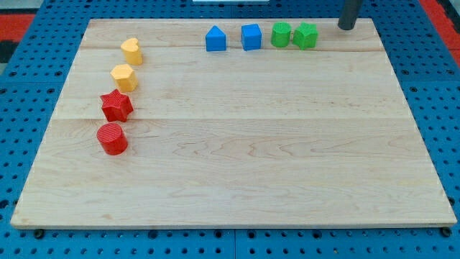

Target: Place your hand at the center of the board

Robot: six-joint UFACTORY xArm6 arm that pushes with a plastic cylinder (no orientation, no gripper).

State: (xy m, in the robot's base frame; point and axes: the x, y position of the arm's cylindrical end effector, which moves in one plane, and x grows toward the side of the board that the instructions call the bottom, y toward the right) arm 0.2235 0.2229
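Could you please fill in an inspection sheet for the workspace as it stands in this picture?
Surface: pale wooden board, lying flat.
Job's things: my tip is at the board's top right corner, to the right of the green blocks, far from the centre.
Clutter: top row, left to right, blue house-shaped block, blue cube, green cylinder, green block; the two greens nearly touch. Left column, top to bottom, yellow heart, yellow block, red star, red cylinder.
Grippers: my tip seen.
Cables: nothing seen.
Surroundings: blue pegboard around the board.
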